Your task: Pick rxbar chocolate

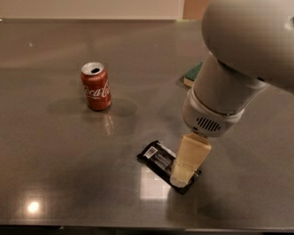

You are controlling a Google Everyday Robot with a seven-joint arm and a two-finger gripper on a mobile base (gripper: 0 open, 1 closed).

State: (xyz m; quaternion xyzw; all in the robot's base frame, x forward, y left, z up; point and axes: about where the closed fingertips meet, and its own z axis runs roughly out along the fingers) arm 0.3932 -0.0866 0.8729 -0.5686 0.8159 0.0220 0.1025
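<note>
Hanging over the unlabelled end of the flat, glossy black-wrapped rxbar chocolate [158, 159] on the dark grey table [63, 155]: cream plastic gripper [184, 176], spread or clamped impossible to tell.

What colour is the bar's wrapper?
The rxbar chocolate is black, white-labelled, in camera view; the gripper hangs over its right end.

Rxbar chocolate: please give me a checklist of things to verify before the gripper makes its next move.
1. Gripper is over the right end of the rxbar chocolate: ok.
2. Bar lies flat on the table, white label end uncovered: ok.
3. Soda can stands upright, well apart from the bar: ok.
4. Sponge is far behind, partly hidden by the arm: ok.
5. Gripper is touching the wrapper: cannot tell.
</note>
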